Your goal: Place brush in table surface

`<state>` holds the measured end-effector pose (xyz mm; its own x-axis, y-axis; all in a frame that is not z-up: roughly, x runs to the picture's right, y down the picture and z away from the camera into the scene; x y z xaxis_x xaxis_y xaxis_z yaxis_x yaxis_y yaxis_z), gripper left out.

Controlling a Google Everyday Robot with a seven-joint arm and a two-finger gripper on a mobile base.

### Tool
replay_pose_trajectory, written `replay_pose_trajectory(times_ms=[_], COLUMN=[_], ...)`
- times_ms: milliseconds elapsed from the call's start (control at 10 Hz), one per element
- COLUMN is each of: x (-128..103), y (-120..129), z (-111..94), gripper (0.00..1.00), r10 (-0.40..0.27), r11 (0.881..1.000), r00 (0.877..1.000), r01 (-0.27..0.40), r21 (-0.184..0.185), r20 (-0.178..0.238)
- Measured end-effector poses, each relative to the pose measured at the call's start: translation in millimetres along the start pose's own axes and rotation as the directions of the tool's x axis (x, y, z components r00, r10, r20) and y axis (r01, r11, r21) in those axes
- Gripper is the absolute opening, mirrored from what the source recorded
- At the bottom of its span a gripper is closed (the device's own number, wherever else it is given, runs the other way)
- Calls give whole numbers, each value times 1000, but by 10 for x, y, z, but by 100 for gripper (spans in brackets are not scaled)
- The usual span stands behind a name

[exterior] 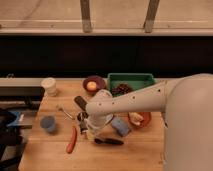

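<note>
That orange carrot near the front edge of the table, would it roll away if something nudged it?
Probably a little. The carrot looks rounded and tapered, so it would likely roll in a curve, not straight off. It lies flat on the table surface, so it cannot tip. It looks stiff, not floppy. The end effector hovers right beside it, near the brush.

Pale, evenly lit band (45, 12) across the top of the frame, crossed by two grey upright posts (86, 15). Beneath it, a wide dark panel (105, 55) spanning the middle. Grey ledge (20, 86) at mid-left. Dim, warm light throughout. Gripper (84, 125) low over the table surface (135, 155), left of centre.
</note>
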<state>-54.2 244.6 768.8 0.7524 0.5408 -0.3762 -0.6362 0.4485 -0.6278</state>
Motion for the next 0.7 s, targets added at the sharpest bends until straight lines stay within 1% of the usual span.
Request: replay_pose_trajectory(times_ms=[100, 700], x=[-12, -18], y=[10, 17], z=[1, 2], gripper=[75, 75], r10=[-3, -5], r11=[1000, 1000], r00=[1000, 1000], r01=[3, 5], r21=[0, 0], r20=[0, 0])
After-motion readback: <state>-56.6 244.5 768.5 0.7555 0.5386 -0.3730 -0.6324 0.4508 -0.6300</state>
